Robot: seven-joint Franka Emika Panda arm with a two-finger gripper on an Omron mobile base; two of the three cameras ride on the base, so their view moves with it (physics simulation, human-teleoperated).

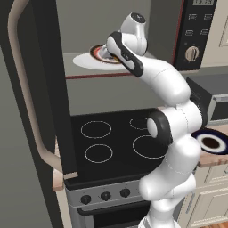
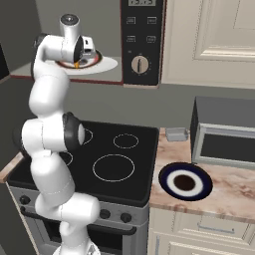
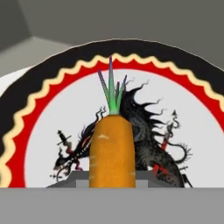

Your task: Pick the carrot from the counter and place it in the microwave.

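From the left base view, the claw (image 1: 103, 54) reaches into the open microwave (image 1: 133, 40), hanging just over the decorated plate (image 1: 95, 50) on the white turntable (image 1: 84, 60). From the right base view, the claw (image 2: 79, 63) pinches a small orange carrot (image 2: 77, 63) directly above that plate (image 2: 94, 61). In the hand view, the claw (image 3: 112, 181) is clenched on the carrot (image 3: 112, 151), whose green top points away from it over the plate's (image 3: 39, 131) dragon picture.

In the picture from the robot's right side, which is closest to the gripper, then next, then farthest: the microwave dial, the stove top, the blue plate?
1. Microwave dial, just right of the gripper, same height.
2. Stove top, well below it.
3. Blue plate, down on the counter, far right.
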